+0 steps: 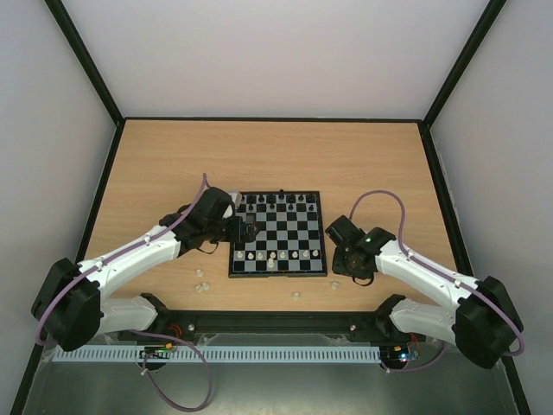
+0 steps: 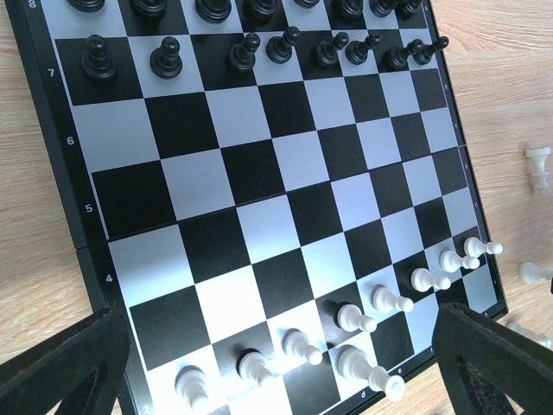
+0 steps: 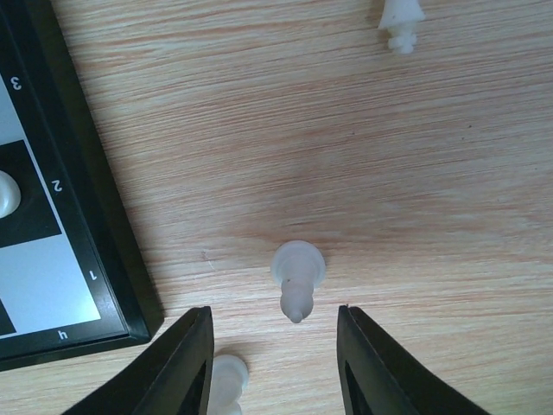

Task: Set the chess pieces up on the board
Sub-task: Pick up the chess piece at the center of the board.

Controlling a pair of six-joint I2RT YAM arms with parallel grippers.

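A wooden table (image 1: pixel 363 164) is carrying the chessboard (image 1: pixel 259 272) near its middle, and several loose white pieces (image 1: pixel 204 286) are sitting on the bare wood by the board's near edge.

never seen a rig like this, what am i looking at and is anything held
Two robot arms are bolted to a wooden table, each ending in a two-finger claw. The wide picture comes from a fixed camera above; the others from a camera on each wrist. A chessboard lies between them, black pieces along its far side, white pawns near. More white pieces lie loose on the table. The left claw hangs open over the chessboard, empty. The right claw straddles one loose piece without touching it.
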